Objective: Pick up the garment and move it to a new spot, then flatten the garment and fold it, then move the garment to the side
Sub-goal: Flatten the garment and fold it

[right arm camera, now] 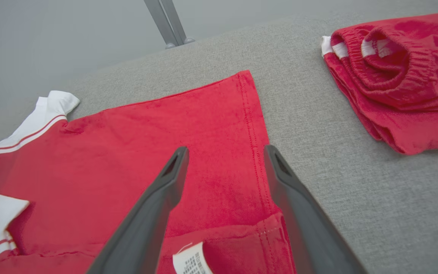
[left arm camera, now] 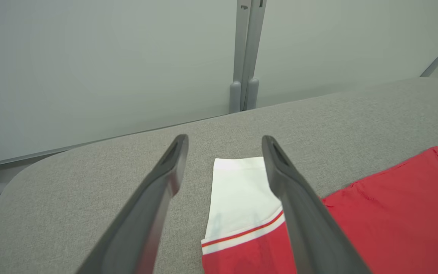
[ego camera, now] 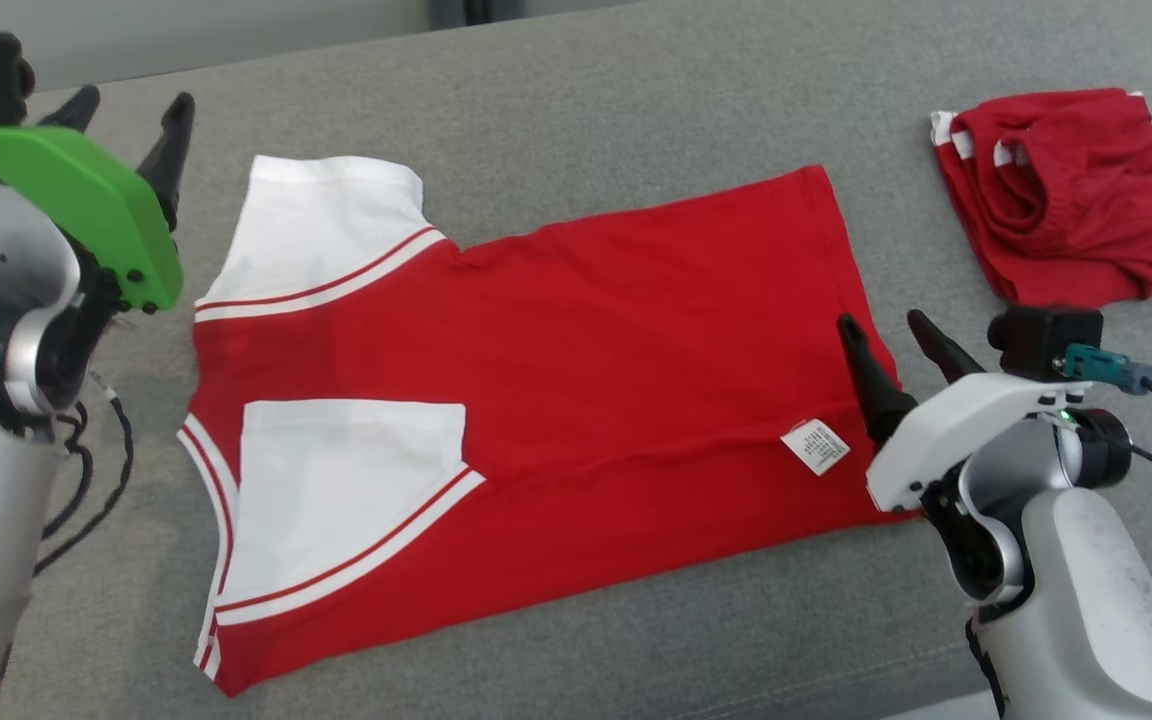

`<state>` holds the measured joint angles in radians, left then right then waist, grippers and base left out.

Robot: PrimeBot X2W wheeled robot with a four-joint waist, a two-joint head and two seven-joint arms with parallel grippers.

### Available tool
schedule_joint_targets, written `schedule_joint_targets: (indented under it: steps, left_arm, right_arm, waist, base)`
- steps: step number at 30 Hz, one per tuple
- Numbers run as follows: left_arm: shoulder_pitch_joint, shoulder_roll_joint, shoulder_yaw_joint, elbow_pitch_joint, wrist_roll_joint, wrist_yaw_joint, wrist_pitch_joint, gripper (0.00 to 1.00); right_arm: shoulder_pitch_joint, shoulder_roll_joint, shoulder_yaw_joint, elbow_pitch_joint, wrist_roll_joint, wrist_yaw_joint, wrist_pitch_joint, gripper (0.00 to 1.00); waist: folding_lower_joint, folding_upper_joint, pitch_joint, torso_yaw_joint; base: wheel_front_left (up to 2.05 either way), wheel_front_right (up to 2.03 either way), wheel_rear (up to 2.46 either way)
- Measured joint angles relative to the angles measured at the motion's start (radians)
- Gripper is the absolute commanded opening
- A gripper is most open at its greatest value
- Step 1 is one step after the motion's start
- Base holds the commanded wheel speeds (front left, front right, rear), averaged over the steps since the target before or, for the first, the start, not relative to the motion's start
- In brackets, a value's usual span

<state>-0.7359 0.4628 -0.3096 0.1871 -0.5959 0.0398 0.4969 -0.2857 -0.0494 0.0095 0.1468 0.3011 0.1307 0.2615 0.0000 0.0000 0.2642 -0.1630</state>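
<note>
The left pincer hung released, the shirt lying just to its right, a sleeve nearest. The shirt's long axis ran across to the right pincer, released too, poised over the hem and seemingly the nearer.

Count: 2 garments, 2 grippers, 1 bench.

On the 1 grey bench, 2 garments are counted: 1 red-and-white shirt and 1 folded red garment w/ white trim. On the shirt, 2 white sleeves and 1 white label are seen. 2 grippers are counted, i.e. 1 left gripper and 1 right gripper. Each is fitted w/ 2 dark fingers, 4 in total. No. of cables by the arms can't be made out.
</note>
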Motion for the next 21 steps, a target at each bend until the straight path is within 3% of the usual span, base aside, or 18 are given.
schedule_joint_targets:
  steps: [5, 11, 21]
  left_arm:
    - [-0.116, 0.011, -0.016, 0.145, 0.013, -0.030, 0.031, 1.00]
    - [-0.172, 0.016, -0.013, 0.281, 0.002, -0.032, 0.082, 1.00]
    - [-0.186, 0.065, 0.015, 0.362, -0.035, -0.032, 0.146, 1.00]
  right_arm:
    - [-0.075, 0.000, 0.045, 0.016, -0.004, 0.000, -0.014, 1.00]
    - [-0.132, -0.001, 0.083, 0.047, 0.000, 0.000, -0.035, 1.00]
    - [-0.202, -0.001, 0.143, 0.103, 0.019, 0.000, -0.072, 1.00]
  waist:
    - [0.0000, 0.0000, 0.066, -0.047]
    - [0.0000, 0.0000, 0.142, -0.101]
    - [0.0000, 0.0000, 0.224, -0.183]
  base:
    - [0.00, 0.00, 0.00]
    - [0.00, 0.00, 0.00]
    - [0.00, 0.00, 0.00]
